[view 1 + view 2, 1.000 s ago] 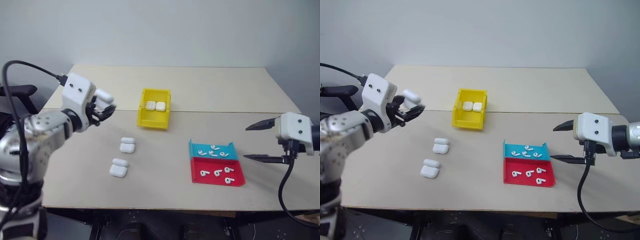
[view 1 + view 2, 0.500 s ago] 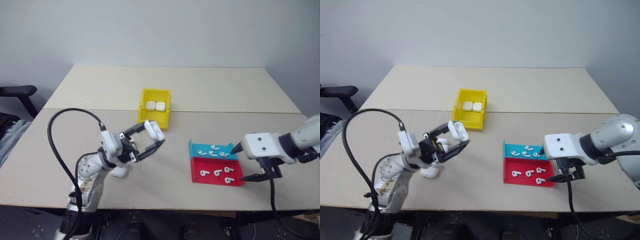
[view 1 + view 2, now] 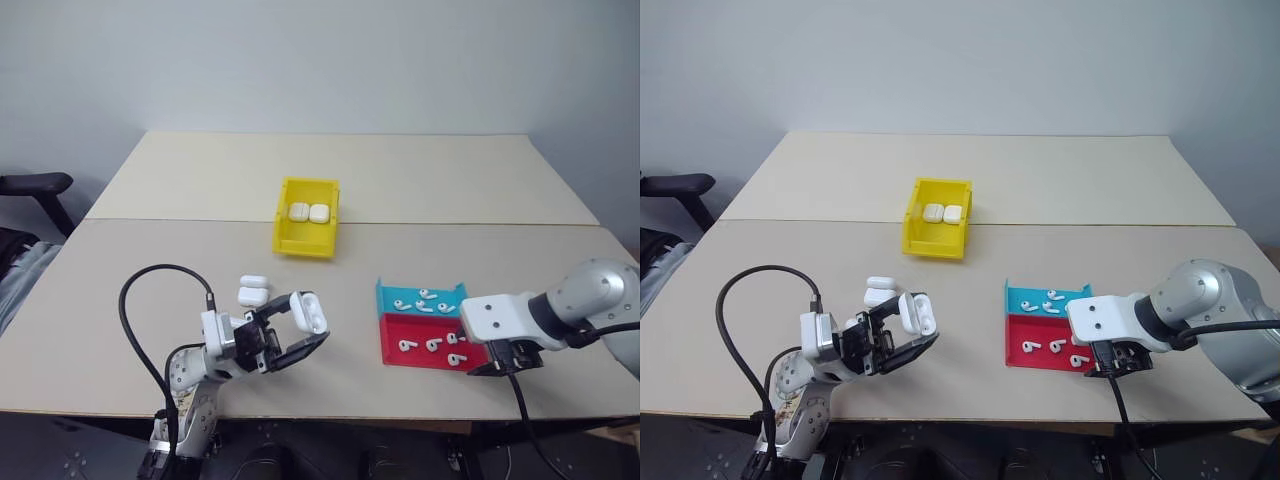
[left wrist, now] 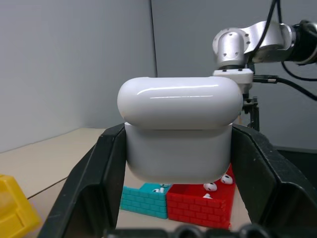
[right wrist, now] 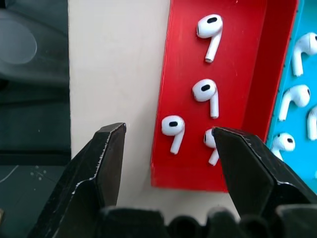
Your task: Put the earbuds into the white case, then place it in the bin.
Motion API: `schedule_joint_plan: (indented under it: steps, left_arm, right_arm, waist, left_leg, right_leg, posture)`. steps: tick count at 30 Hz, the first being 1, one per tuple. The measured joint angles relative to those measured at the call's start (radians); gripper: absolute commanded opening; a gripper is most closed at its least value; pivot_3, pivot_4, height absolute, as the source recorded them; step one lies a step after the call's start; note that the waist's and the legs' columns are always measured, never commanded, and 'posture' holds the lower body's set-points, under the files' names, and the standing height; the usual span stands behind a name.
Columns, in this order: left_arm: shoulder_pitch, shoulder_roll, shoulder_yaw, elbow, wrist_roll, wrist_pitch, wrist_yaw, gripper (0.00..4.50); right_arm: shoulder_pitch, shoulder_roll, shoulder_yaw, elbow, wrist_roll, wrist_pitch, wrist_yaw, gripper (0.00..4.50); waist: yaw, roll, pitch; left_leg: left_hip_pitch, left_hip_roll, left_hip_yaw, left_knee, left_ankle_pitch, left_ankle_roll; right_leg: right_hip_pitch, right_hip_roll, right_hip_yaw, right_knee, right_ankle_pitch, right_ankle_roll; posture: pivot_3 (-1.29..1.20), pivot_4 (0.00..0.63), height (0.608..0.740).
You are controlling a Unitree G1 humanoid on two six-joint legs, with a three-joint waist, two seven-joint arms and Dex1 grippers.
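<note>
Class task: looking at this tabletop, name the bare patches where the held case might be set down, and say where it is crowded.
Bare patches: the far half of the table beyond the yellow bin, and the strip between that bin and the teal tray. Crowded: the right front, where the right gripper hangs open over the red tray, and beside the loose case near the left gripper holding the white case.

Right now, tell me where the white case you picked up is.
The white case is clamped in the left gripper, raised over the near-left table, beside the loose case.
</note>
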Motion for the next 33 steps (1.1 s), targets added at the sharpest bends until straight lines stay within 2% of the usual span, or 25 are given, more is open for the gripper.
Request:
schedule_joint_plan:
  steps: [4,17,33]
  left_arm:
    - [0.0,0.0,0.0,0.001,0.004,-0.017,-0.01,2.82]
    - [-0.003,0.002,-0.002,-0.009,0.005,-0.015,0.017,2.82]
    - [-0.004,0.02,0.001,-0.03,0.005,-0.01,0.047,2.82]
  right_arm:
    - [-0.009,0.011,0.032,0.001,-0.028,-0.001,0.008,2.37]
    - [-0.026,0.085,0.118,0.075,-0.145,-0.062,-0.002,2.37]
    - [-0.026,0.119,0.118,0.114,-0.194,-0.1,0.002,2.37]
  waist:
    - [0.001,0.0,0.0]
    - [0.0,0.001,0.0]
    - [0.0,0.0,0.0]
  left_leg:
    - [0.0,0.0,-0.001,0.0,0.0,0.0]
    - [0.0,0.0,-0.002,0.0,0.0,0.0]
    - [0.0,0.0,-0.002,0.0,0.0,0.0]
  right_leg:
    - [0.0,0.0,0.0,-0.001,0.0,0.0]
    - [0.0,0.0,0.0,0.0,0.0,0.0]
    - [0.0,0.0,0.0,-0.001,0.0,0.0]
  posture:
    - [0.0,0.15,0.74]
    - [0.0,0.15,0.74]
    - [0.0,0.15,0.74]
